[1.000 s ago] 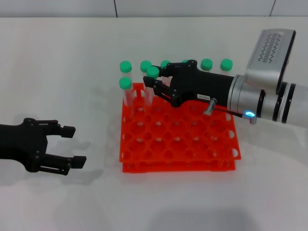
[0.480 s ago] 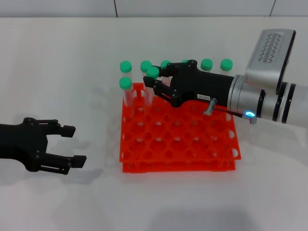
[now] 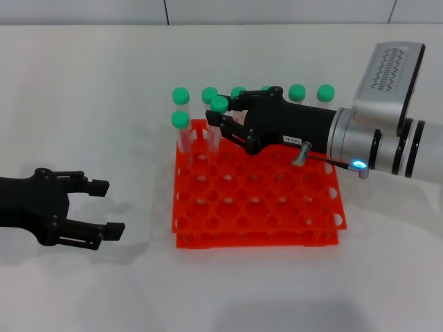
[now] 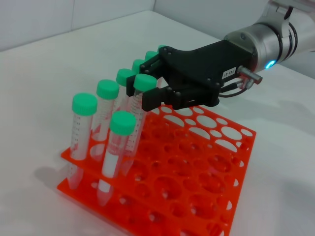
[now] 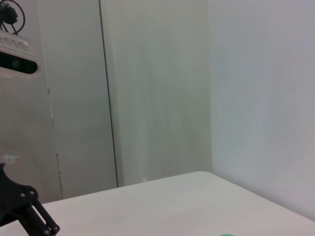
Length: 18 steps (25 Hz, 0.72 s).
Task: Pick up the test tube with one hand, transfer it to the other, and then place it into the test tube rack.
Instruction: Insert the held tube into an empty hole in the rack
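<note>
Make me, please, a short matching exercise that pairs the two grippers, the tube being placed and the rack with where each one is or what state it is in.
Things:
1. left gripper
2. right gripper
3. test tube
4. test tube rack

States:
A. orange-red, standing on the white table
B. open and empty, off to the rack's left
C. green-capped, its lower end in a hole in the second row from the far edge
D. closed around a tube over the rack's far left part

Pairs: 1-B, 2-D, 3-C, 4-A
</note>
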Each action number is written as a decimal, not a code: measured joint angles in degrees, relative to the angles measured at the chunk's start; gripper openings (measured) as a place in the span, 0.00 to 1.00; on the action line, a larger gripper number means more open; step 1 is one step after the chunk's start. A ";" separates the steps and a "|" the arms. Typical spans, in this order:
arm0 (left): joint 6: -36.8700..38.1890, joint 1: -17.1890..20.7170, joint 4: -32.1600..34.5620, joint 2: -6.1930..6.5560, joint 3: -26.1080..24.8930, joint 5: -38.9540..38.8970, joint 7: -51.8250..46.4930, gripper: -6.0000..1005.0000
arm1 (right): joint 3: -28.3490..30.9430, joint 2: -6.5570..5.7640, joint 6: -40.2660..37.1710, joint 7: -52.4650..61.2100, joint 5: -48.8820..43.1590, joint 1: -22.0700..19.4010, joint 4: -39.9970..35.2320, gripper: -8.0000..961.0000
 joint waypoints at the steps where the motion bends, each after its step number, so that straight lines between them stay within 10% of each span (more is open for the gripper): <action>1: 0.00 0.00 0.00 0.00 0.00 0.01 0.00 0.88 | -0.03 0.00 -0.01 0.00 0.00 0.00 -0.01 0.28; 18: 0.00 -0.25 0.01 0.00 0.00 -0.13 -0.16 0.88 | -0.79 0.00 0.15 0.00 0.00 0.20 -0.01 0.27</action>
